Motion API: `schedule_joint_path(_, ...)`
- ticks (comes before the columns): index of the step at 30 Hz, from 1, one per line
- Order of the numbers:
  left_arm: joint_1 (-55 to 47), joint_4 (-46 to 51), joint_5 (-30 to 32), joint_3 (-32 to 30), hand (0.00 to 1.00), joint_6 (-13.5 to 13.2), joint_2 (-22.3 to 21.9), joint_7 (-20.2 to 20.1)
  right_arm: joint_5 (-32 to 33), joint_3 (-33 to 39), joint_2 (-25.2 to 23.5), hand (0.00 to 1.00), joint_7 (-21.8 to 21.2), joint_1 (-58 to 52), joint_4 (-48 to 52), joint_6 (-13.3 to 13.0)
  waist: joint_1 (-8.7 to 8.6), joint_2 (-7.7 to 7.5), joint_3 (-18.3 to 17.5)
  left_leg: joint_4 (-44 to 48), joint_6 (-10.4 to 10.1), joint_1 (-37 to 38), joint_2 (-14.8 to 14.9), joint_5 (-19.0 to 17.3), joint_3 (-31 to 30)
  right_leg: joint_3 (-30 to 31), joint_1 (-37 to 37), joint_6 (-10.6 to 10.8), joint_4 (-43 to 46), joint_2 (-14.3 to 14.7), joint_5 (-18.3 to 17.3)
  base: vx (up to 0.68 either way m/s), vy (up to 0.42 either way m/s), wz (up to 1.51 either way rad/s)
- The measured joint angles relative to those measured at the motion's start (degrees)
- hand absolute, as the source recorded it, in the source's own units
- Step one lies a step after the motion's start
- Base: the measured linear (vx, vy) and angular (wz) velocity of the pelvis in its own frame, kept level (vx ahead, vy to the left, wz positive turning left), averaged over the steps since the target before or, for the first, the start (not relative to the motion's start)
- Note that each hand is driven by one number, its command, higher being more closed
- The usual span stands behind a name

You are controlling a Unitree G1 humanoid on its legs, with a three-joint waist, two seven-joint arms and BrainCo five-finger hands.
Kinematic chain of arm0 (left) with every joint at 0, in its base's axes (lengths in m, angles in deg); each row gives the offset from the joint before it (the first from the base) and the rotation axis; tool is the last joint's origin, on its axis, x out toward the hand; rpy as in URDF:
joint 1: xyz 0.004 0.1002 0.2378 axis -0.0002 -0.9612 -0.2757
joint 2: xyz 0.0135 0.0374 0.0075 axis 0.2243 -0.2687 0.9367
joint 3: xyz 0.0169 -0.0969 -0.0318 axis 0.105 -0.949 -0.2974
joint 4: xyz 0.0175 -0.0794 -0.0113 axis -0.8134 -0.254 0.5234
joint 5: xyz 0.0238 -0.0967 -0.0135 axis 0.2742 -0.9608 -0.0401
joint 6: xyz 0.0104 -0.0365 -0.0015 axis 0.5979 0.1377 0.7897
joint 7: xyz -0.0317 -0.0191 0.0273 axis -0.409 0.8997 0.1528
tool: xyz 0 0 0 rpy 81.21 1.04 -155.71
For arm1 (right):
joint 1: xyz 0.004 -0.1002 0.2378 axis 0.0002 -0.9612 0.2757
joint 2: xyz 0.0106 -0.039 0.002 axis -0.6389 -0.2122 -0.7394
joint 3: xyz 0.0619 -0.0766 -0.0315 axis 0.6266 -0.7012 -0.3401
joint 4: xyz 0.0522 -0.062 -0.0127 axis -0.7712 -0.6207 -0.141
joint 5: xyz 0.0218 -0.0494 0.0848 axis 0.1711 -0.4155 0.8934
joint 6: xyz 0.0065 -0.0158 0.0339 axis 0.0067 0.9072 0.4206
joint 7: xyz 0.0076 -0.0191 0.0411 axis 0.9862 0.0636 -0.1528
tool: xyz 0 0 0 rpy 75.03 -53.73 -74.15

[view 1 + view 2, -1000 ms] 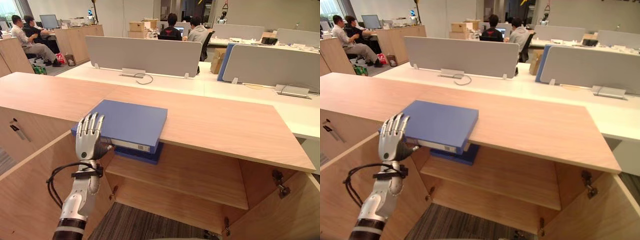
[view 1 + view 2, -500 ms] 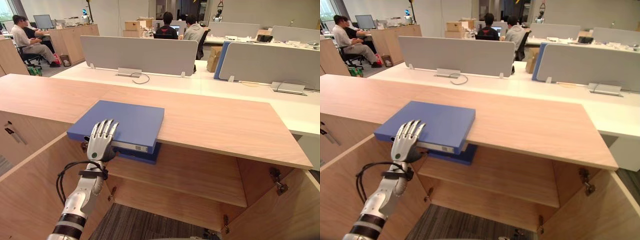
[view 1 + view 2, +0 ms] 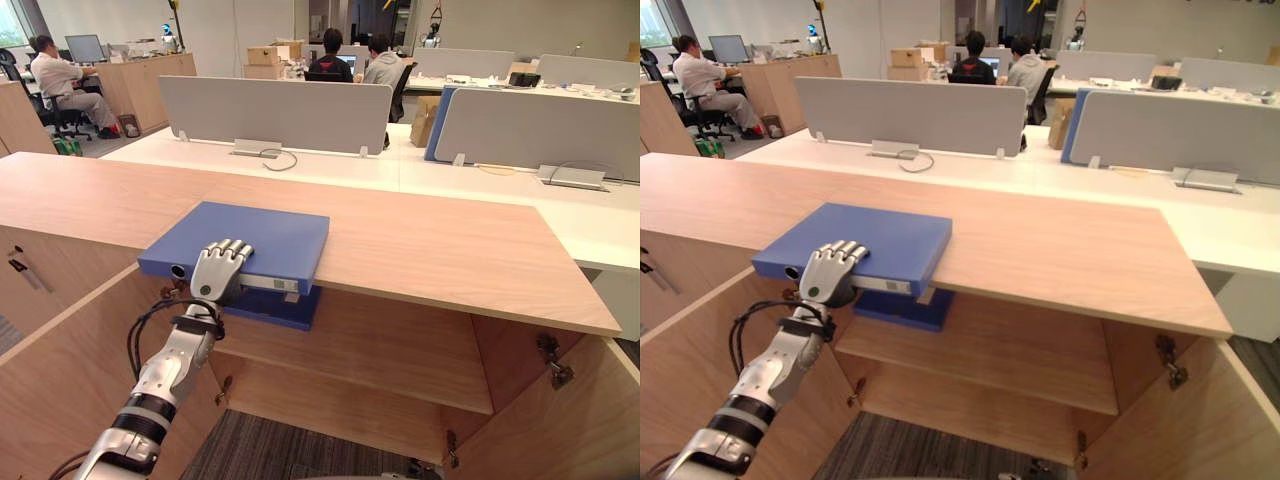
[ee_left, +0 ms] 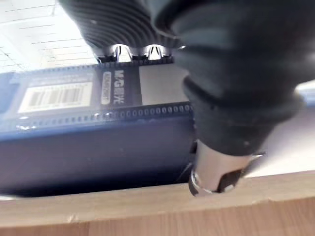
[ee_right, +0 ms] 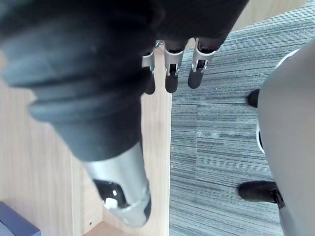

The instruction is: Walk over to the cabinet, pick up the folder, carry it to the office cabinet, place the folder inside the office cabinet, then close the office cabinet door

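Blue folder [image 3: 262, 236] overhanging the wooden counter [image 3: 450, 240] at its front edge, left robot hand [image 3: 221, 270] closing at its spine, right robot hand [image 5: 171, 78] slack-fingered over grey carpet [image 5: 221, 98], grey desk dividers [image 3: 275, 105] and seated people [image 3: 60, 80] behind.

Looks bright and even, lit from overhead. Leaves soft shadow under cabinet top [image 3: 450, 250], mild sheen on white table [image 3: 480, 185] behind.

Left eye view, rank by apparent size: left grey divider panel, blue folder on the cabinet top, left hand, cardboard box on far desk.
1. grey divider panel, narrowly
2. blue folder
3. left hand
4. cardboard box
Panel and box are farther off, so real sizes differ.
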Motion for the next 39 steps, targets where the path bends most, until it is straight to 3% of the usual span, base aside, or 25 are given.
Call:
schedule_joint_path(6, 1.2, 3.8, 0.7, 2.8, 1.00, 0.2, -1.5, 0.8, 0.0, 5.4, 0.0, 0.00, 0.7, -0.3, 0.0, 1.2, 0.23, 0.58, -0.2, 0.0, 0.0, 0.0, -0.1, 0.0, -0.4, -0.1, 0.0, 0.0, 0.0, -0.1, 0.0, 0.00, -0.003, 0.01)
schedule_joint_path(9, -1.9, 11.5, -0.1, 4.9, 1.00, -0.4, -5.9, -0.3, 0.1, 10.0, 0.1, 0.00, 1.4, -0.6, -0.2, 1.9, 0.62, 0.46, -0.3, 0.0, 0.2, -0.3, -0.5, 0.0, -0.8, -0.5, -0.1, 0.2, 0.6, -0.5, -0.3, 0.00, -0.012, 0.09)
schedule_joint_path(12, -8.3, 23.5, -9.2, 5.1, 1.00, -5.3, -13.0, -4.0, 0.1, 14.2, 0.5, 0.00, 2.3, -1.1, -0.6, 2.6, 0.76, 0.54, -0.3, 0.0, 0.7, -0.8, -1.6, -0.1, -2.0, -1.6, -0.2, 0.7, 1.3, -1.5, -0.8, 0.02, 0.005, 0.19)
schedule_joint_path(13, -10.2, 28.6, -20.3, 4.4, 1.00, -8.6, -14.9, -6.9, 0.2, 16.4, 0.7, 0.00, 2.4, -1.5, -1.5, 2.8, 1.12, 0.58, -0.4, 0.0, 0.8, -0.8, -1.8, -0.2, -2.0, -1.6, -0.2, 0.8, 1.3, -1.8, -0.8, 0.00, 0.000, 0.00)
schedule_joint_path(14, -10.6, 30.0, -25.9, 3.9, 1.00, -9.8, -15.4, -8.5, 0.2, 17.0, 0.8, 0.00, 2.4, -1.7, -1.5, 2.9, 1.30, 0.60, -0.4, 0.0, 0.8, -0.8, -1.9, -0.2, -1.9, -1.6, -0.2, 0.8, 1.3, -1.8, -0.8, 0.00, 0.000, 0.00)
schedule_joint_path(15, -11.1, 31.6, -37.1, 2.5, 1.00, -11.8, -16.0, -11.2, 0.2, 18.5, 0.8, 0.00, 2.4, -1.9, -1.5, 3.1, 1.62, 0.58, -0.4, 0.0, 0.9, -0.7, -2.0, -0.2, -1.9, -1.6, -0.2, 0.8, 1.4, -2.0, -0.9, 0.00, 0.000, 0.00)
schedule_joint_path(16, -11.3, 32.4, -44.1, 1.4, 1.00, -12.8, -16.4, -13.1, 0.2, 18.8, 0.9, 0.00, 2.4, -2.0, -1.6, 3.3, 1.71, 0.58, -0.4, 0.0, 0.9, -0.7, -2.0, -0.3, -1.9, -1.6, -0.2, 0.8, 1.4, -2.0, -0.9, 0.00, 0.000, 0.00)
schedule_joint_path(17, -12.2, 33.3, -61.1, -2.1, 1.00, -14.0, -16.9, -18.5, 0.2, 20.9, 1.0, 0.00, 2.2, -2.1, -1.9, 3.8, 1.77, 0.66, -0.4, 0.0, 1.0, -0.5, -2.1, -0.3, -1.8, -1.6, -0.2, 0.9, 1.8, -2.2, -1.1, 0.00, 0.000, 0.00)
schedule_joint_path(19, -13.8, 34.1, -77.4, -6.1, 1.00, -14.3, -18.1, -23.7, 0.3, 23.1, 1.1, 0.00, 1.8, -2.3, -2.6, 4.2, 1.79, 0.64, -0.4, 0.1, 1.2, -0.3, -2.1, -0.5, -1.8, -1.6, -0.1, 0.9, 2.5, -2.3, -1.5, -0.02, -0.014, 0.01)
schedule_joint_path(20, -16.2, 34.9, -91.5, -9.4, 1.00, -14.5, -19.6, -28.4, 1.3, 25.1, 1.1, 0.00, 1.1, -2.8, -2.7, 4.5, 2.04, 0.56, -0.3, 0.1, 1.4, -0.3, -2.1, -0.7, -1.8, -1.6, -0.2, 0.9, 3.1, -2.4, -1.9, -0.03, -0.028, 0.03)
schedule_joint_path(22, -19.0, 36.0, -104.0, -11.6, 1.00, -14.9, -21.5, -32.3, 2.8, 26.3, 1.3, 0.00, 0.6, -3.1, -2.7, 4.7, 2.40, 0.41, -0.2, 0.2, 1.5, -0.4, -2.2, -0.8, -1.8, -1.6, -0.3, 1.0, 3.6, -2.5, -2.1, -0.02, -0.015, 0.02)
schedule_joint_path(24, -21.0, 36.8, -112.5, -11.8, 1.00, -15.3, -22.8, -35.1, 5.3, 27.0, 1.4, 0.00, 0.5, -3.0, -2.5, 4.7, 3.10, 0.27, -0.3, 0.2, 1.5, -0.8, -2.2, -0.8, -1.8, -1.6, -0.9, 1.0, 4.0, -2.6, -2.3, 0.00, 0.000, 0.00)
schedule_joint_path(26, -22.8, 38.2, -116.7, -11.3, 1.00, -15.8, -24.0, -37.0, 9.6, 24.1, 1.6, 0.00, 0.6, -2.1, -2.5, 3.9, 3.46, 0.10, -0.2, 0.3, 1.6, -1.3, -2.2, -0.5, -1.7, -1.6, -1.8, 1.0, 4.5, -2.7, -2.4, 0.00, 0.000, 0.00)
schedule_joint_path(28, -24.5, 38.6, -117.7, -10.8, 1.00, -16.3, -25.3, -37.1, 14.8, 16.0, 1.4, 0.00, 1.5, -1.6, -2.0, 2.2, 3.44, -0.05, -0.1, 0.3, 1.6, -1.2, -2.1, -0.5, -1.2, -1.3, -1.8, 1.0, 4.5, -2.7, -2.4, 0.01, -0.013, -0.09)
schedule_joint_path(29, -25.6, 38.6, -118.1, -10.3, 1.00, -16.5, -25.8, -36.9, 18.7, 12.8, 0.7, 0.00, 2.8, -1.4, -1.7, -0.5, 3.36, -0.07, -0.1, 0.3, 1.6, -1.1, -2.0, -0.5, -0.6, -1.0, -1.9, 1.0, 4.5, -2.6, -2.4, -0.01, -0.018, -0.17)
schedule_joint_path(31, -27.1, 38.6, -118.7, -10.2, 1.00, -16.5, -26.2, -36.7, 23.4, 10.5, -0.6, 0.00, 4.1, -0.5, -1.1, -3.1, 3.00, -0.07, -0.1, 0.3, 1.6, -1.0, -1.8, -0.8, 0.2, -0.1, -2.1, 1.0, 4.6, -2.5, -2.4, -0.01, -0.024, -0.20)
schedule_joint_path(33, -27.8, 38.7, -119.0, -10.3, 1.00, -16.7, -26.5, -36.7, 25.8, 8.8, -0.7, 0.00, 5.0, -0.3, 1.4, -3.3, 3.13, -0.14, 0.1, 0.4, 1.6, -1.0, -1.8, -0.8, 0.5, 0.2, -2.1, 1.0, 4.8, -2.6, -2.4, 0.00, -0.019, -0.14)
schedule_joint_path(35, -29.4, 39.0, -119.8, -11.2, 1.00, -17.1, -26.8, -36.4, 29.3, 1.1, -2.9, 0.00, 8.4, -2.0, 25.8, -3.8, 1.85, -0.28, 0.4, 1.5, 1.5, -0.9, -1.2, -1.5, 3.1, 3.0, -4.2, 0.9, 6.0, -2.3, -2.4, -0.02, -0.010, -0.50)
schedule_joint_path(38, -30.6, 39.0, -121.0, -13.5, 1.00, -17.0, -28.4, -34.2, 22.6, -6.6, -5.0, 0.00, 12.1, -5.5, 56.1, -7.7, 0.90, -0.42, 0.1, 4.4, 1.1, -2.1, -0.1, -3.8, 6.3, 5.5, -6.0, 0.4, 6.9, -1.9, -2.7, -0.04, -0.018, -0.60)
schedule_joint_path(39, -31.0, 39.2, -121.1, -13.8, 1.00, -16.8, -28.8, -34.2, 21.7, -6.6, -5.0, 0.00, 12.7, -6.2, 59.7, -8.3, 0.66, -0.47, 0.1, 4.7, 1.1, -2.0, 0.0, -4.0, 6.4, 5.6, -6.0, 0.4, 7.0, -1.9, -2.8, 0.02, -0.046, -0.23)
